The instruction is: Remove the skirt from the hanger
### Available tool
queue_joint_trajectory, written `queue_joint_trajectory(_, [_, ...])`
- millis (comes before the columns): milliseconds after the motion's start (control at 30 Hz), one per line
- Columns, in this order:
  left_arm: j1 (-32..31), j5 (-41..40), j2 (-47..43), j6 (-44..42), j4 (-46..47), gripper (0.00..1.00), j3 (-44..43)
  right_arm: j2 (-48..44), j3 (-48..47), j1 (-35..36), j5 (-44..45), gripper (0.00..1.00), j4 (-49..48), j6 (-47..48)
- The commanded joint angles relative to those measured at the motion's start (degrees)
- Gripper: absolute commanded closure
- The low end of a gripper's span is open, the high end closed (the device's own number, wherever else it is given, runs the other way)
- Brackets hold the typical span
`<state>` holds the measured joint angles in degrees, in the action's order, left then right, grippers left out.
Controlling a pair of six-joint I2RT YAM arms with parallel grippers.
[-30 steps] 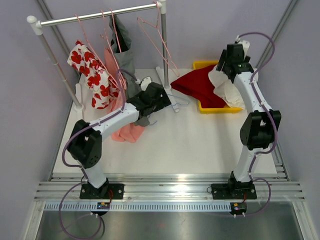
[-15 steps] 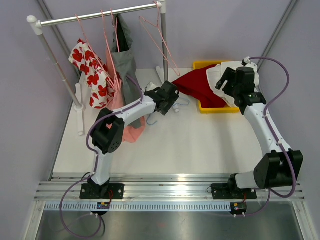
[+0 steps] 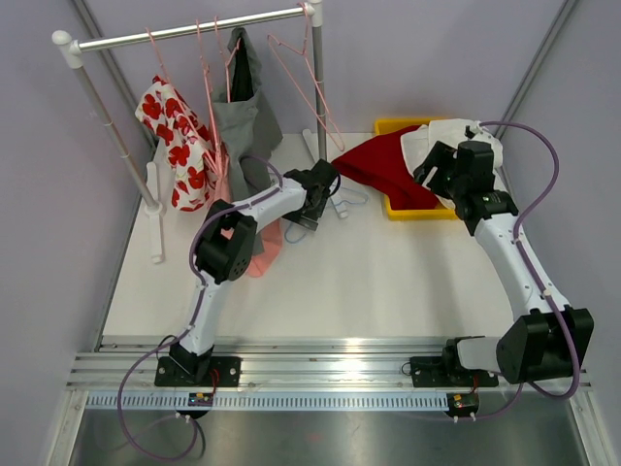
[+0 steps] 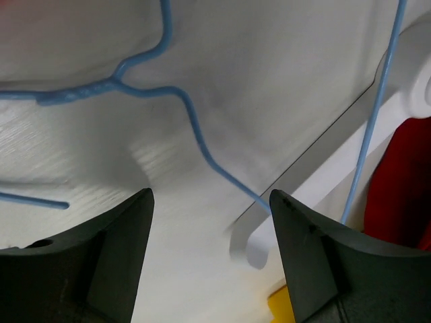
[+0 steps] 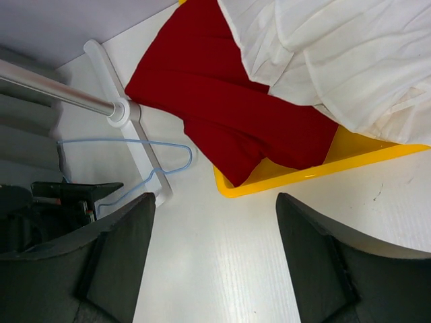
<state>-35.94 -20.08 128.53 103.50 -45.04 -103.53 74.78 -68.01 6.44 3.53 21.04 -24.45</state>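
A white pleated skirt (image 5: 337,60) lies bunched in the yellow tray (image 5: 323,168), on top of a red cloth (image 5: 222,101); it also shows in the top view (image 3: 419,146). A bare blue hanger (image 5: 135,142) lies flat on the table beside the rack's foot (image 5: 128,128). My right gripper (image 5: 214,262) hovers open just in front of the tray with nothing between its fingers. Low over the table, my left gripper (image 4: 210,256) is open and empty, the blue hanger (image 4: 182,94) lying just ahead of its fingertips.
A clothes rail (image 3: 194,29) at the back left carries pink hangers (image 3: 301,78), a grey garment (image 3: 243,121) and a red-and-white printed one (image 3: 179,146). A pink garment (image 3: 262,248) trails onto the table under the left arm.
The right gripper drew back and the white skirt it held up now rests in the tray. The left arm came down, toward the blue hanger.
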Motion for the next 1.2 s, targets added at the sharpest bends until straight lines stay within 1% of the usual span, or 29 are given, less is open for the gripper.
queue_joint_trajectory(0, [1.66,-0.14,2.07,2.93,-4.71,0.28,-6.24,-2.80,0.42,0.51,-2.12,0.20,-1.35,-1.13])
queue_joint_trajectory(167, [3.51,3.81,7.69,2.67,-8.04,0.29,-13.00,-3.41,0.68,0.59,-2.48,0.21,-1.52,-1.04])
queue_joint_trajectory(300, [3.60,5.40,9.28,2.49,-8.93,0.33,-14.34,-3.77,0.68,0.59,-2.65,0.21,-1.79,-1.22])
queue_joint_trajectory(400, [3.51,6.45,9.81,2.67,-10.07,0.39,-14.69,-4.21,1.03,0.59,-2.39,0.21,-2.23,-1.30])
queue_joint_trajectory(433, [3.51,6.80,9.72,2.41,-10.07,0.44,-14.69,-4.64,1.04,0.59,-2.21,0.21,-2.23,-1.30])
queue_joint_trajectory(500, [3.51,7.07,9.81,2.23,-10.77,0.51,-14.78,-5.00,1.30,0.51,-1.95,0.21,-2.32,-1.22])
queue_joint_trajectory(533, [3.51,7.59,9.72,1.88,-11.04,0.57,-14.78,-5.35,1.30,0.51,-1.77,0.21,-2.14,-1.04])
queue_joint_trajectory(567, [3.51,7.86,9.64,1.62,-11.04,0.61,-14.69,-5.61,1.39,0.59,-1.60,0.21,-2.14,-0.95])
queue_joint_trajectory(633, [3.51,10.14,9.46,0.48,-9.03,0.66,-12.77,-6.49,1.56,0.59,-0.98,0.21,-2.14,-0.87])
queue_joint_trajectory(667, [3.51,10.75,9.28,0.47,-8.49,0.70,-11.97,-6.84,1.65,0.51,-0.46,0.21,-2.05,-0.87])
queue_joint_trajectory(733, [3.34,12.16,8.58,0.12,-7.79,0.73,-9.78,-7.72,2.00,0.51,-0.10,0.21,-2.05,-0.87])
queue_joint_trajectory(833, [3.16,11.46,7.44,-0.93,-8.31,0.84,-8.28,-8.77,2.53,0.59,0.25,0.21,-1.70,-0.87])
queue_joint_trajectory(867, [3.16,11.20,6.83,-1.28,-8.31,0.90,-6.88,-8.95,2.70,0.59,0.25,0.21,-1.61,-1.04])
queue_joint_trajectory(900, [3.16,10.33,6.13,-1.63,-8.31,1.00,-6.17,-9.21,2.88,0.59,0.25,0.21,-1.61,-1.04])
queue_joint_trajectory(967, [2.90,9.10,3.32,-3.65,-7.79,1.00,-3.98,-9.74,3.32,0.59,0.08,0.22,-1.35,-1.22])
queue_joint_trajectory(1100, [1.06,1.82,-2.66,-8.30,-10.77,1.00,-1.60,-10.62,3.41,0.59,-0.36,0.22,-0.47,-1.66])
queue_joint_trajectory(1167, [-0.61,-0.13,-5.73,-10.24,-10.52,1.00,0.94,-11.59,2.88,0.59,-0.72,0.23,0.58,-2.18])
